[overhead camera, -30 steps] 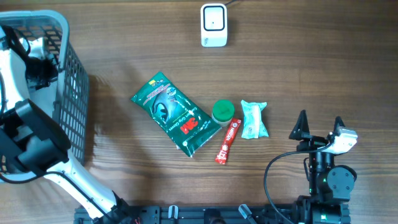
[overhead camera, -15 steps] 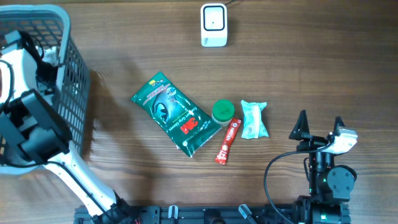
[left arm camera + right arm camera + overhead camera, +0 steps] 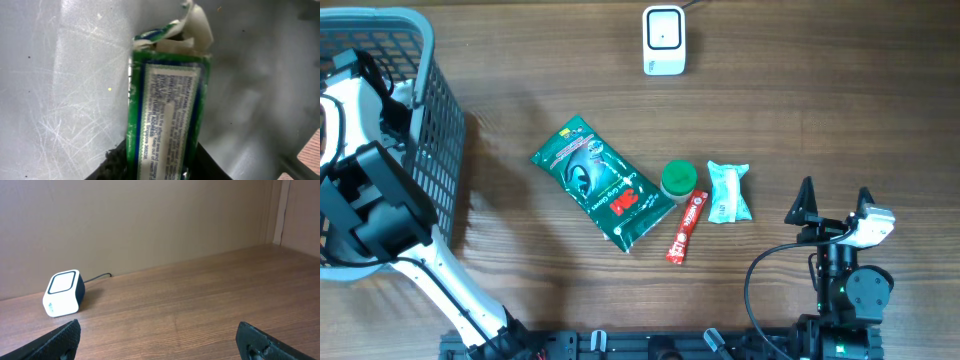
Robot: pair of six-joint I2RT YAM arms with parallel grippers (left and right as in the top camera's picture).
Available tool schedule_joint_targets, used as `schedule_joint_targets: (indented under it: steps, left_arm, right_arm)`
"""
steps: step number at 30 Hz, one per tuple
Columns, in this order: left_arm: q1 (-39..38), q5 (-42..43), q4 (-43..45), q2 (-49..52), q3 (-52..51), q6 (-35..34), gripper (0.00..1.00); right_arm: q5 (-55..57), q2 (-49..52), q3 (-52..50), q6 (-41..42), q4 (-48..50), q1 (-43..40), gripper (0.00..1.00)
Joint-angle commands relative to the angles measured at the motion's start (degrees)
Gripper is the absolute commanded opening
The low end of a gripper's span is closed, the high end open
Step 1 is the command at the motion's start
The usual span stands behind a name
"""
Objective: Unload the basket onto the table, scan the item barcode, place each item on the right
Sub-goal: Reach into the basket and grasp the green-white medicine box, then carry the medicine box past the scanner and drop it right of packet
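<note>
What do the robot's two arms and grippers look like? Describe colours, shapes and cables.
The left arm has white links and a boxy black block. The right arm is black, with a looping black cable. The right gripper has two black, pointed fingers and a white part; the left gripper has dark fingers.

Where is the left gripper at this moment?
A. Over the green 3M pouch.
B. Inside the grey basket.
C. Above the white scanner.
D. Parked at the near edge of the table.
B: in the overhead view the left arm goes down into the basket, and the wrist view shows the left gripper closed on a green packet against the basket's grey floor.
</note>
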Motion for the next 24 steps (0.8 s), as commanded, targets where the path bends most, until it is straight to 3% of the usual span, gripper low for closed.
schedule_joint_targets:
  steps: [1, 8, 24]
  left_arm:
    - [-0.1, -1.2, 0.2, -2.4, -0.1, -1.3, 0.25]
    - [-0.1, -1.2, 0.0, -10.4, -0.1, -1.5, 0.19]
    - [-2.4, 1.6, -1.2, -35.8, -0.1, -10.6, 0.21]
  right_arm:
    - [-0.8, -0.4, 0.0, -0.7, 0.2, 0.0, 1.00]
    - [-0.8, -0.4, 0.0, -0.7, 0.2, 0.0, 1.00]
    - [-0.8, -0.4, 0.0, -0.7, 0.2, 0.0, 1.00]
